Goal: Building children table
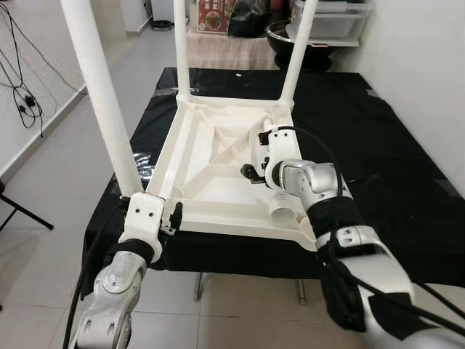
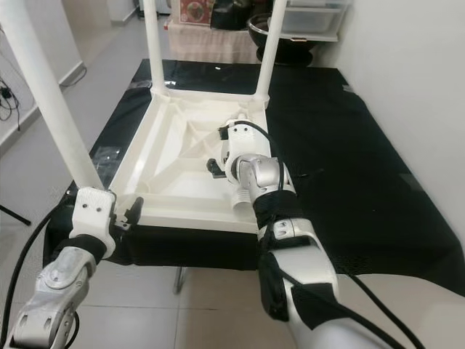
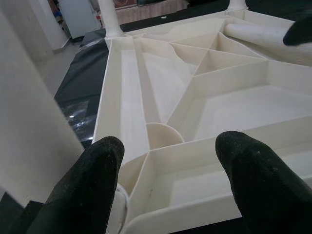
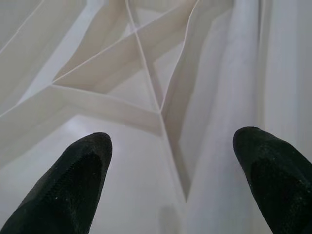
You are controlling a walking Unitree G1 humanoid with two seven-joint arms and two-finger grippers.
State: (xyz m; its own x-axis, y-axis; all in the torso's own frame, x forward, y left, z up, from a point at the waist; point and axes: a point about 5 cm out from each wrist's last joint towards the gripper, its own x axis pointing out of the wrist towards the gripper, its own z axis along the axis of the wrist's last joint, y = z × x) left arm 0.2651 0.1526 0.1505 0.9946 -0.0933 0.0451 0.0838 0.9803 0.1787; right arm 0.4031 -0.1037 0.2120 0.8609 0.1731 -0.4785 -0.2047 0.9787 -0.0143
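A white plastic children's table (image 1: 218, 153) lies upside down on a black-covered table (image 1: 392, 167). Three white legs stand up from its corners: near left (image 1: 102, 94), far left (image 1: 182, 43) and far right (image 1: 298, 51). A loose fourth leg (image 1: 280, 211) lies inside the ribbed underside by the near right corner. My right gripper (image 1: 253, 163) hovers open over the ribs just beside that leg (image 4: 253, 73). My left gripper (image 1: 173, 217) is open at the near left corner, beside the standing leg, its fingers (image 3: 97, 180) spread over the rim.
The black-covered table has bare cloth to the right of the white table. A white wall runs along the right. Cables (image 1: 22, 94) hang at the left wall. A dark bowl (image 1: 283, 36) and a white storage box (image 1: 334, 22) stand at the back.
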